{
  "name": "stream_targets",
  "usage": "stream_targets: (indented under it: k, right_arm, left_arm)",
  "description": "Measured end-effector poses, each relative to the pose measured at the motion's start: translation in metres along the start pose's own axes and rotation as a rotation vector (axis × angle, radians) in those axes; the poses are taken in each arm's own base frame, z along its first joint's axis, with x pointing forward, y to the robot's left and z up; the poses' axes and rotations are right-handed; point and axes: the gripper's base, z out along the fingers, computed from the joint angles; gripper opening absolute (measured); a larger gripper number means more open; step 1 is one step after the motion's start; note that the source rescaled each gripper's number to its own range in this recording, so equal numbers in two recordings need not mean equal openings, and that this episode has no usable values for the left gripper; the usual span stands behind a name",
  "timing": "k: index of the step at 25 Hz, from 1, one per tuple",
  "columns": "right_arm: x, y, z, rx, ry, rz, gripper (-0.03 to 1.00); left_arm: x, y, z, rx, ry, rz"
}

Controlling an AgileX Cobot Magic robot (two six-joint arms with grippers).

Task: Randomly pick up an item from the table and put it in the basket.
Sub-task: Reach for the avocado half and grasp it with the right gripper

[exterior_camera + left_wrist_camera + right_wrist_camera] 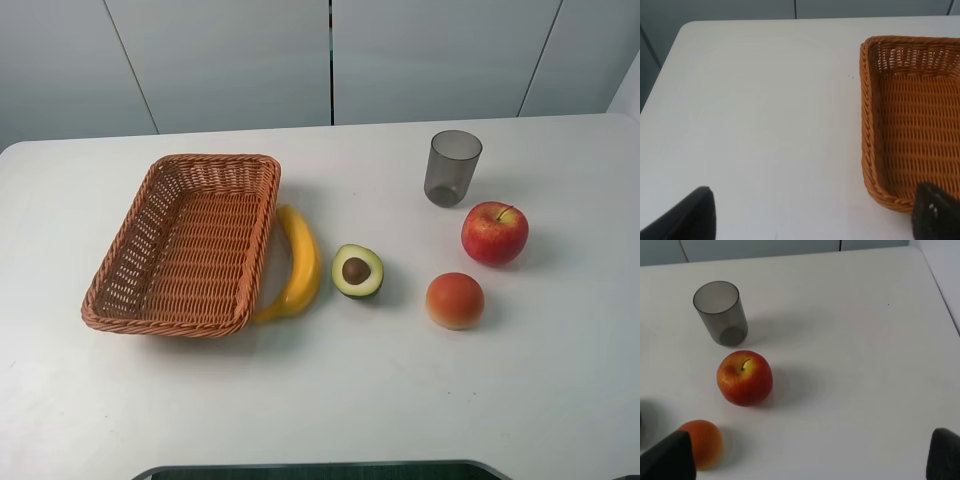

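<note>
While both arms sit back outside the high view, each wrist camera shows its own pincer spread wide. The left pincer (810, 219) shows only two dark fingertips (687, 216), set far apart with bare table (765, 100) between them. It grips nothing and touches nothing. The basket (866, 125) lies ahead of it and off to the inner side, and the basket's near corner is just in front of one fingertip. Whether they touch I cannot tell.

The right pincer (805, 459) is equally wide, with empty jaws above the table (865, 340). The peach (702, 442) is nearest, just beside its inner fingertip (667, 459). The apple (744, 378) is further ahead, and the grey cup (720, 312) stands upright beyond the apple.

Only the high view clearly shows the avocado half (357, 270). It lies cut face up on the table (400, 400), pit showing, and the right wrist camera just catches its edge. It rests just beside the banana (297, 262), which curves along the basket's (180, 322) long side and touches its base. The peach (455, 300) is on the avocado half's other side, near but apart. The apple (494, 232) and cup (452, 168) are further back. The basket's woven floor shows empty in both the high view and the left wrist view.
</note>
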Motion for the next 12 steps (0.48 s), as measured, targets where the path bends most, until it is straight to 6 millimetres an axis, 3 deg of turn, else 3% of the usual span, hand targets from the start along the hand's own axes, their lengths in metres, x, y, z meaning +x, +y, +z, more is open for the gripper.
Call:
stream_targets:
  k: [12]
  right_arm:
    - [-0.009,-0.004,0.013,0.050,0.052,-0.023,1.00]
  left_arm:
    - [0.000,0.000,0.000,0.000,0.000,0.000]
